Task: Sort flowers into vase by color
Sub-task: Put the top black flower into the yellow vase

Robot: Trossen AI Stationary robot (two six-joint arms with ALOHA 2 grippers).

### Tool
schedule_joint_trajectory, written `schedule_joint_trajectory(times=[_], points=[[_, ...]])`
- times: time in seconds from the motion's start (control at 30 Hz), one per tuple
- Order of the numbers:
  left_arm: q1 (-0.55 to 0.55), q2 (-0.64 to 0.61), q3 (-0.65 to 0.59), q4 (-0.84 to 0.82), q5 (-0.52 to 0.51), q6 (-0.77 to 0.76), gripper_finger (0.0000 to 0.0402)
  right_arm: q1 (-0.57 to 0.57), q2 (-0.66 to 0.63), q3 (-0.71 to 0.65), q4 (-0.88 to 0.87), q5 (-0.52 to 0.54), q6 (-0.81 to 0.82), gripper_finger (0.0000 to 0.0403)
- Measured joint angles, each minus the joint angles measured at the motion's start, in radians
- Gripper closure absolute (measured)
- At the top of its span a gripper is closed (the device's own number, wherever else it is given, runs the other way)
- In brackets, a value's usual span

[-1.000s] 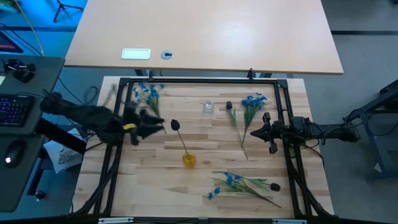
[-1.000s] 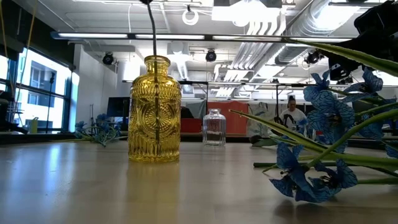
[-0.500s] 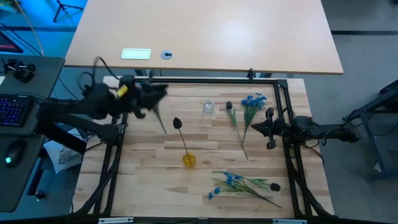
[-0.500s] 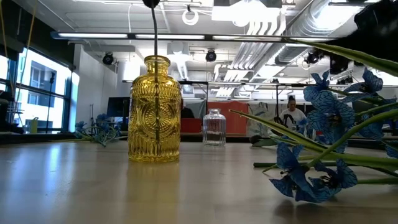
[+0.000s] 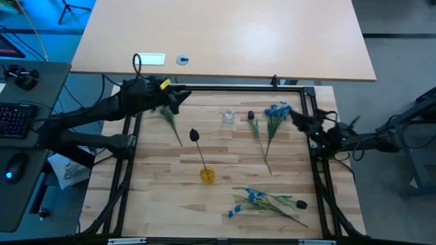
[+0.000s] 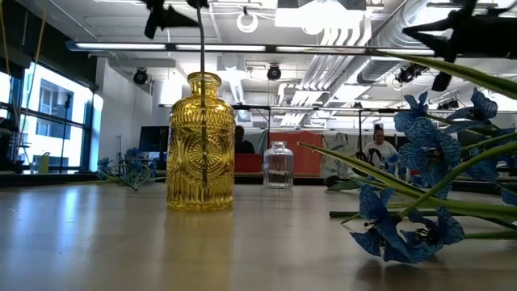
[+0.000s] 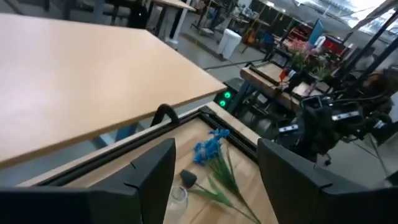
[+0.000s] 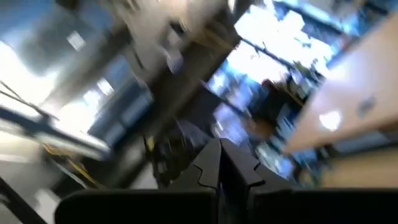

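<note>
The wooden table (image 5: 225, 204) is boxed in by a black frame (image 5: 225, 88) along its far edge and both sides, and most of the middle and the near left corner lie bare. The left gripper (image 5: 178, 99) sits at the far left corner, just inside the frame rail, its fingers (image 7: 149, 180) spread apart with nothing between them. A green stem (image 5: 170, 124) lies on the wood just beside it, running toward the table's centre (whether the stem touches the fingers cannot be told). The right gripper (image 5: 296, 116) hangs over the far right part of the table near the right rail, its fingers (image 8: 208, 171) pressed together and empty, with a blue spray (image 5: 276, 112) lying just beside it and a black bud (image 5: 251, 116) on a thin stem next to that. A small clear vase (image 5: 227, 116) stands near the far edge, between the two grippers. The yellow vase (image 6: 201, 144) stands near the table's centre with one black bud (image 5: 193, 135) in it, leaning toward the far left. More blue sprays (image 5: 253, 199) and another dark bud (image 5: 301, 203) lie close to the near edge, toward the right. On the lighter table behind, a white label (image 5: 149, 59) and a round blue tag (image 5: 182, 60) show, their writing too small to read.
</note>
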State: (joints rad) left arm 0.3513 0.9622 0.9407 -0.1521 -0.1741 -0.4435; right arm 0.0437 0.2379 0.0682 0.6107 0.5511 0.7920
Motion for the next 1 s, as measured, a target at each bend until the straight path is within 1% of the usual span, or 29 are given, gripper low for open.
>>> schedule_joint_trajectory(times=[0.1, 0.17, 0.2, 0.23, 0.33, 0.4, 0.43, 0.53, 0.63, 0.7, 0.8, 0.9, 1.0], points=[[0.101, -0.001, -0.075, 0.107, 0.145, -0.025, 0.0188, -0.004, 0.214, 0.121, -0.112, -0.009, 0.063, 0.0402], [0.155, -0.001, -0.125, 0.166, 0.234, -0.064, 0.0188, -0.029, 0.351, 0.215, -0.267, -0.029, 0.117, 0.0402], [0.175, 0.000, -0.147, 0.188, 0.277, -0.082, 0.0188, -0.052, 0.410, 0.265, -0.374, -0.063, 0.148, 0.0402], [0.192, -0.002, -0.165, 0.211, 0.321, -0.100, 0.0188, -0.085, 0.462, 0.314, -0.497, -0.127, 0.175, 0.0402], [0.228, -0.033, -0.200, 0.222, 0.442, -0.128, 0.0188, -0.191, 0.600, 0.443, -0.852, -0.381, 0.200, 0.0402], [0.232, -0.069, -0.222, 0.230, 0.492, -0.132, 0.0188, -0.250, 0.678, 0.499, -1.004, -0.507, 0.182, 0.0402], [0.230, -0.089, -0.235, 0.228, 0.500, -0.133, 0.0188, -0.274, 0.712, 0.514, -1.044, -0.549, 0.157, 0.0402], [0.222, -0.162, -0.280, 0.224, 0.497, -0.156, 0.0188, -0.331, 0.789, 0.529, -1.059, -0.641, 0.075, 0.0397], [0.217, -0.247, -0.327, 0.226, 0.478, -0.192, 0.0188, -0.376, 0.854, 0.529, -1.045, -0.724, 0.040, 0.0369], [0.217, -0.297, -0.355, 0.226, 0.471, -0.223, 0.0188, -0.388, 0.891, 0.529, -1.047, -0.744, 0.002, 0.0335], [0.217, -0.362, -0.392, 0.227, 0.447, -0.263, 0.0188, -0.392, 0.956, 0.529, -1.041, -0.744, -0.013, 0.0273], [0.217, -0.404, -0.412, 0.223, 0.413, -0.282, 0.0188, -0.393, 1.026, 0.528, -0.957, -0.745, -0.015, 0.0214], [0.217, -0.423, -0.420, 0.225, 0.391, -0.289, 0.0188, -0.396, 1.093, 0.529, -0.892, -0.729, -0.051, 0.0171]])
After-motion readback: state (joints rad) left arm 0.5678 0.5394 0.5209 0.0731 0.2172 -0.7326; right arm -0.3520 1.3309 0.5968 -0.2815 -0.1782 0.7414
